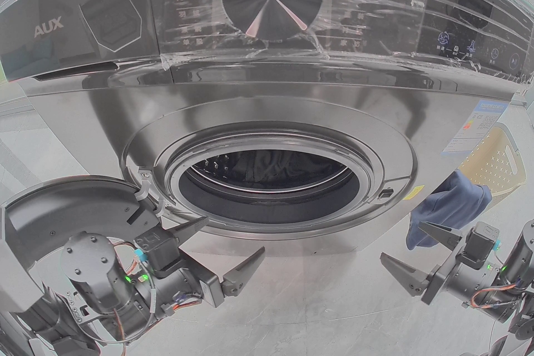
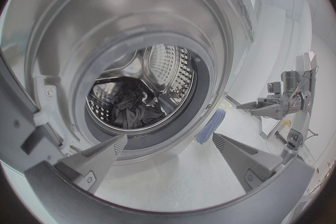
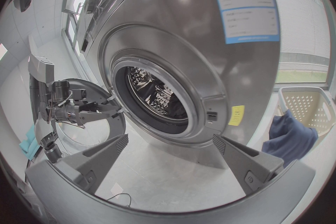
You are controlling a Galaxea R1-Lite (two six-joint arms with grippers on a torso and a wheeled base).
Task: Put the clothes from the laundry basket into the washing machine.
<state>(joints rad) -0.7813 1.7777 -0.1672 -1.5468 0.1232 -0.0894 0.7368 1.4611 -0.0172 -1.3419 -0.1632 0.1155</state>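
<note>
The silver washing machine (image 1: 267, 112) faces me, its round opening (image 1: 271, 179) uncovered and its door (image 1: 61, 212) swung out to the left. A black garment (image 2: 131, 111) lies inside the drum. A blue cloth (image 1: 448, 207) hangs over the rim of the cream laundry basket (image 1: 498, 162), which stands on the floor at the machine's right. My left gripper (image 1: 225, 243) is open and empty, low in front of the opening, beside the door. My right gripper (image 1: 423, 248) is open and empty too, just below the blue cloth (image 3: 288, 137).
Pale tiled floor (image 1: 311, 296) stretches in front of the machine between both arms. The open door (image 3: 91, 123) stands out on the left side. A window and white wall lie beyond the basket (image 3: 308, 109).
</note>
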